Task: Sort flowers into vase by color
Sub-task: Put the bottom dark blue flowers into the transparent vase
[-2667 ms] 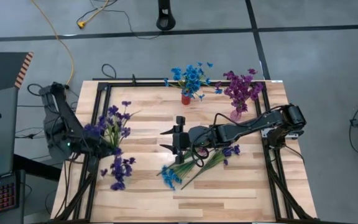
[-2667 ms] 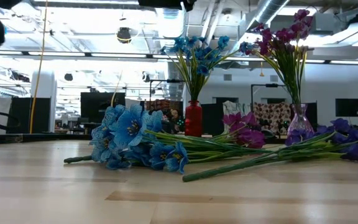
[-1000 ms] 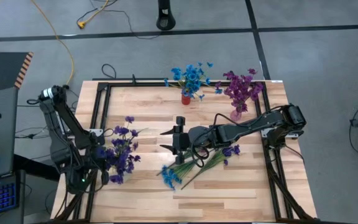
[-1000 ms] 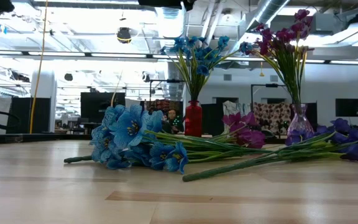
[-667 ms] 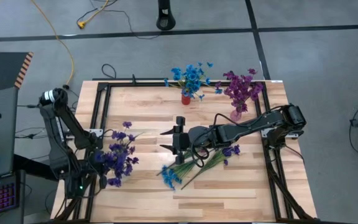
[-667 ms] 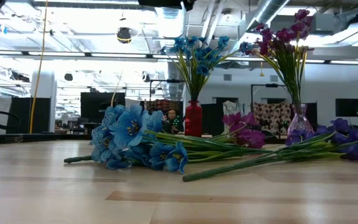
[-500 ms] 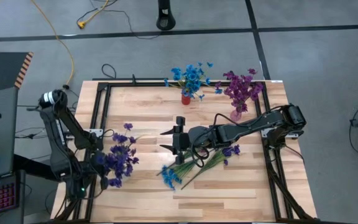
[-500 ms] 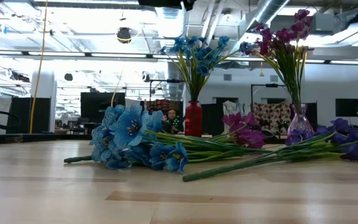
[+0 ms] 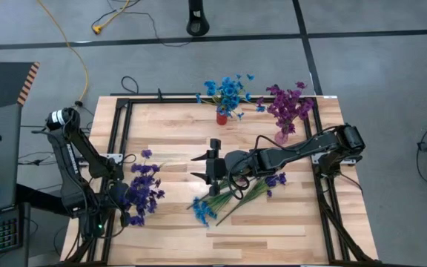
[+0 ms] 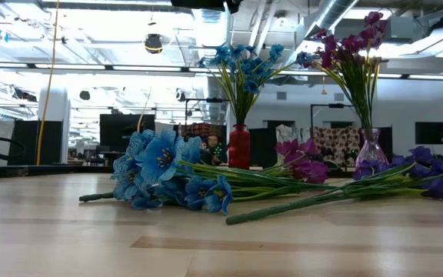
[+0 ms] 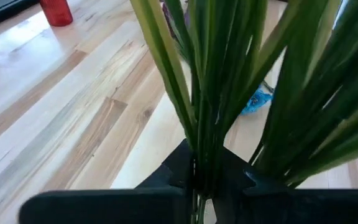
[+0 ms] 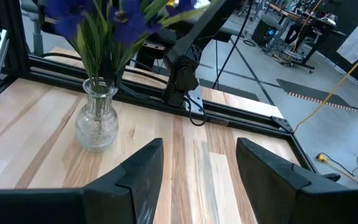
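Dark indigo flowers (image 9: 142, 189) stand at the table's left edge, their stems in a clear glass vase (image 12: 98, 124). My left gripper (image 9: 122, 202) is beside them, shut on their green stems (image 11: 216, 93). My right gripper (image 9: 198, 166) hangs open above the table's middle, with nothing between its fingers (image 12: 143, 169). Below it lie loose blue flowers (image 9: 204, 210), magenta ones (image 10: 302, 163) and indigo ones (image 9: 276, 179). Blue flowers (image 9: 228, 90) fill a red vase (image 9: 222, 117) and magenta flowers (image 9: 288, 104) fill a clear vase (image 9: 282, 136). My left gripper pinches several green stems (image 11: 199, 163) of the indigo bunch between its two fingers. It comes from the table's left side, slanting down, and the fingers lie across the stems. The stems stand upright past the fingers. The held stems reach into the glass vase.
A black metal frame (image 9: 199, 98) runs around the tabletop. The loose flowers lie on the boards below my right arm (image 9: 288, 154). Bare wood (image 9: 258, 230) shows along the near edge and between the left bunch and the middle.
My left gripper has shifted a little toward the table's near edge and down with the indigo flowers. The bunch's far blossoms have drawn closer to the rest. My right arm has kept still.
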